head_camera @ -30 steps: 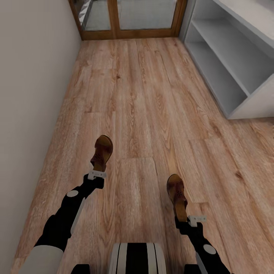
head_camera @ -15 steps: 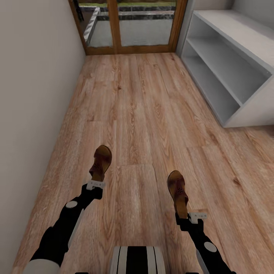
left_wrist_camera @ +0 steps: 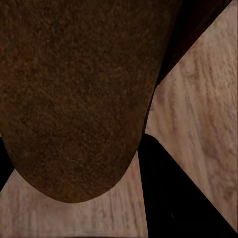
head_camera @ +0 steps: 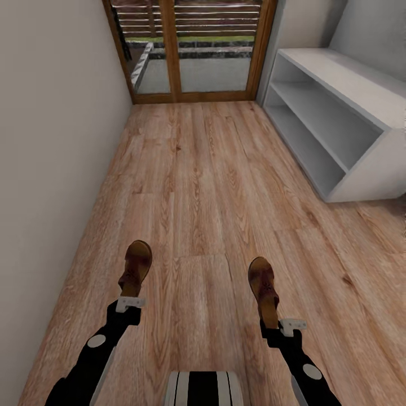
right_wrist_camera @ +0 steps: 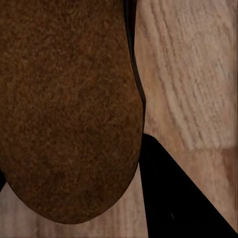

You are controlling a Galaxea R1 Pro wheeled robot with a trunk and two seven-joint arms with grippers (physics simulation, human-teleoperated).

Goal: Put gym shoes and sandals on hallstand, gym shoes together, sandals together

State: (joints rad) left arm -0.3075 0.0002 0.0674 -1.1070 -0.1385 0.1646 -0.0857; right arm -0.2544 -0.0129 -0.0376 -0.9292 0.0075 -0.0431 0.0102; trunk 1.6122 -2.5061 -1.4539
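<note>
Head view: each hand point(head_camera: 131, 297) point(head_camera: 273, 322) grips a sandal point(head_camera: 137, 265) point(head_camera: 263, 283) above the floor point(head_camera: 214, 180).

Two brown sandals point(head_camera: 135, 269) point(head_camera: 263, 288) held above plank floor point(head_camera: 214, 180), grey hallstand point(head_camera: 338, 124) ahead right

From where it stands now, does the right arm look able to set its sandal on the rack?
Probably not yet. The right gripper holds its sandal over bare floor, and the rack stands well ahead to the right; nothing blocks the way.

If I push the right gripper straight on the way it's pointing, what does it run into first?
Probably nothing soon: the right gripper, holding a sandal, points down the corridor floor toward the glass door. The hallstand looks off to its right.
</note>
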